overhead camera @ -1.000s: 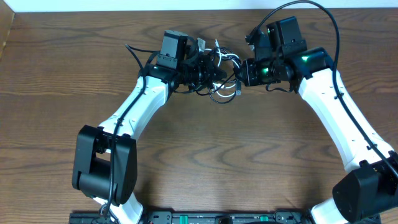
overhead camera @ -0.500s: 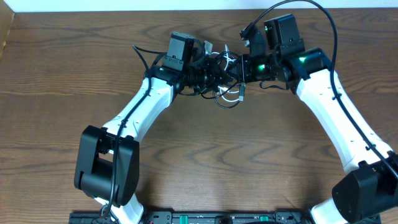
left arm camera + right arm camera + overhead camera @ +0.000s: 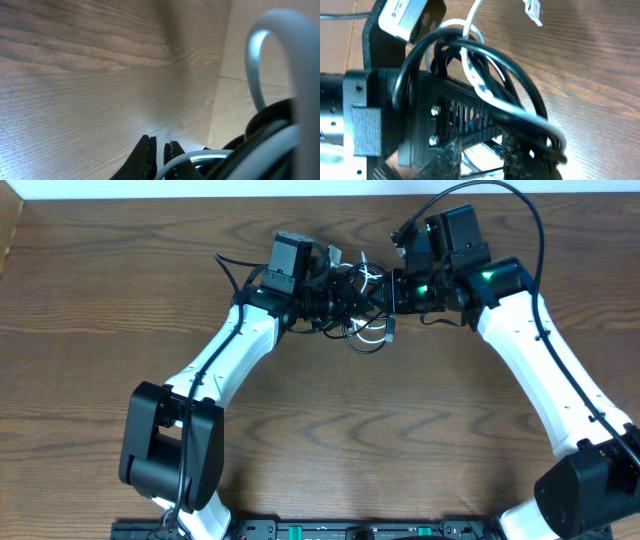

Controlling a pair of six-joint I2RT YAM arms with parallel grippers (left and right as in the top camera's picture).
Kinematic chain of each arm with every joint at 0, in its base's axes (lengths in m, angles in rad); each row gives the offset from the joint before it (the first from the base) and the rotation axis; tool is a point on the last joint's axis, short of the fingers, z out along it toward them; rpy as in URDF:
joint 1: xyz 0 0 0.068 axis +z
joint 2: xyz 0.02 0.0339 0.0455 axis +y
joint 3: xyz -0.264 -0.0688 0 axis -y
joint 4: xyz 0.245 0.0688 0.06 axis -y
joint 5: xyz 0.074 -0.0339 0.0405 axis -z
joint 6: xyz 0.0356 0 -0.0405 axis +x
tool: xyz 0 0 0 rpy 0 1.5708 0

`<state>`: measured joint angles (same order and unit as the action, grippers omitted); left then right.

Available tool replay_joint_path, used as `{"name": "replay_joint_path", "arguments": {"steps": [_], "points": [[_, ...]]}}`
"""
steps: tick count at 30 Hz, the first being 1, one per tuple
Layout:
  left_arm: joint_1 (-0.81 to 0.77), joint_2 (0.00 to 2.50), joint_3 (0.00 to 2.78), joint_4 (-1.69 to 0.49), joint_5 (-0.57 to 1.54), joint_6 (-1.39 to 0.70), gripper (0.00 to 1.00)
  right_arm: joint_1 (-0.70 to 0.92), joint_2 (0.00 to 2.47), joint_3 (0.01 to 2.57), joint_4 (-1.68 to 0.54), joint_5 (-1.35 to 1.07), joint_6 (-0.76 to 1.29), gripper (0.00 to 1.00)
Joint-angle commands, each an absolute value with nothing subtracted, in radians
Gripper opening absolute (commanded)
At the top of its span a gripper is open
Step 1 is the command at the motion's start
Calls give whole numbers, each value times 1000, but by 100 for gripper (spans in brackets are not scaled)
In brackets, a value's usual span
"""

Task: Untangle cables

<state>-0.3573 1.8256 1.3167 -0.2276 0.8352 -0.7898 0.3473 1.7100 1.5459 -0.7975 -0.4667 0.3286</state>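
Note:
The black cable (image 3: 352, 340) and the white cable (image 3: 374, 322) form one tangle between my two grippers at the back middle of the table. My left gripper (image 3: 338, 294) is shut, its fingers (image 3: 145, 155) almost touching; the white cable passes between the tips. The white cable (image 3: 260, 65) and the black cable (image 3: 265, 120) loop close beside it. In the right wrist view the black cable (image 3: 520, 85) and the white cable (image 3: 476, 75) wrap over the left gripper's body. My right gripper (image 3: 384, 292) (image 3: 485, 160) is open, and the black loops run past its right finger. A white plug (image 3: 534, 11) dangles free.
The wooden table (image 3: 320, 440) carries nothing else. Its far edge meets a pale wall (image 3: 200, 188). Thick black wires (image 3: 535, 225) arch over the right arm, and another (image 3: 225, 270) runs along the left arm.
My right gripper moved left into the tangle, closed, and has now opened. The left arm shifted slightly right at first and then held still, staying shut.

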Motion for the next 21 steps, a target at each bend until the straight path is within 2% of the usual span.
{"name": "replay_joint_path", "arguments": {"steps": [1, 15, 21], "points": [[-359, 1829, 1324, -219, 811, -850, 8, 329, 1664, 1569, -833, -412, 329, 29], [-360, 1829, 1324, -215, 831, -1020, 8, 350, 1676, 1555, -975, -208, 404, 27], [-360, 1829, 1324, -210, 836, -1034, 8, 355, 1676, 1554, -1022, -186, 403, 33]]}}
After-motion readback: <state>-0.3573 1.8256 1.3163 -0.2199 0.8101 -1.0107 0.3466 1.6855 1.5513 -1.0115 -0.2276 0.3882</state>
